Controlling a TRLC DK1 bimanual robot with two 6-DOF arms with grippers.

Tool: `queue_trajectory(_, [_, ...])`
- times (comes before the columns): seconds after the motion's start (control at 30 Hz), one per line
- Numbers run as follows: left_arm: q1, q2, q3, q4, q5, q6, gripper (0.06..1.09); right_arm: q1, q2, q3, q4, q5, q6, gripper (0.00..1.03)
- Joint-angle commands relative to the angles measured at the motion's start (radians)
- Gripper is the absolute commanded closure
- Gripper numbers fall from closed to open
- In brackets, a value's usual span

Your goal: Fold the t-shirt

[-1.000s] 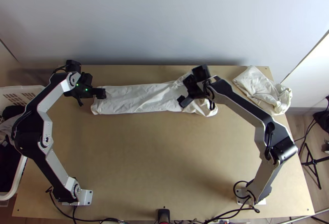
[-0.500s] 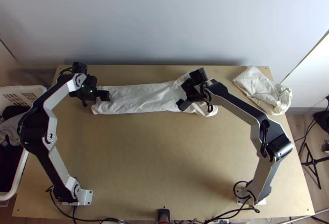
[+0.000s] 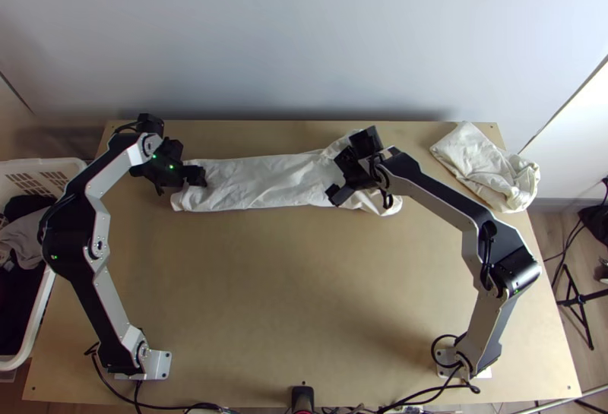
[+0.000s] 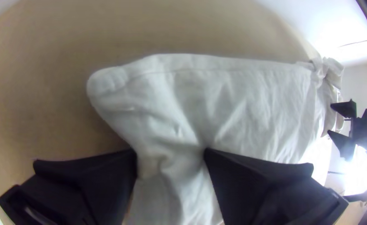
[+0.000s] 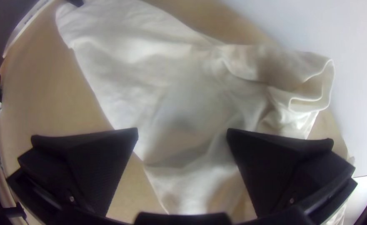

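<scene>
Folded into a long strip, the white t-shirt (image 3: 262,181) lies near the table's far edge, its right end bunched. My left gripper (image 3: 199,176) is at the strip's left end in the top view. In the left wrist view the left gripper (image 4: 171,156) stands open, with the cloth (image 4: 233,112) rumpled between its fingers. My right gripper (image 3: 334,178) is over the right part of the strip. The right wrist view has the right gripper (image 5: 182,135) open, fingers wide apart above the shirt (image 5: 129,71), near its loose folded end.
A second white cloth (image 3: 486,167) lies bunched at the table's far right corner. Left of the table stands a white basket (image 3: 38,315) holding dark and grey cloth. Behind the table is a pale wall (image 3: 304,42).
My left gripper has moved to the right, onto the strip's left end, and that end has shifted slightly rightward. The right gripper has moved slightly down in the top view.
</scene>
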Motion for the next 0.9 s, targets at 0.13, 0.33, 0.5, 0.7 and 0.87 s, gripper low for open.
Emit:
queue_trajectory(0.13, [-0.008,-0.013,0.042,-0.026,0.083,-0.028,1.05,-0.002,0.019,-0.003,0.003,0.012,-0.008,0.04])
queue_trajectory(0.33, [-0.020,-0.078,0.140,-0.071,0.112,-0.049,1.05,-0.005,0.045,-0.004,0.004,0.038,-0.012,0.04])
queue_trajectory(0.5, [-0.052,-0.099,0.238,-0.138,0.146,-0.049,1.05,-0.003,0.076,-0.003,0.015,0.045,-0.005,0.04])
queue_trajectory(0.7, [-0.105,-0.124,0.307,-0.167,0.206,-0.069,1.05,-0.003,0.094,-0.007,0.015,0.046,0.005,0.04])
queue_trajectory(0.87, [-0.148,-0.130,0.358,-0.167,0.245,-0.083,1.05,-0.005,0.099,-0.007,0.015,0.046,0.006,0.04])
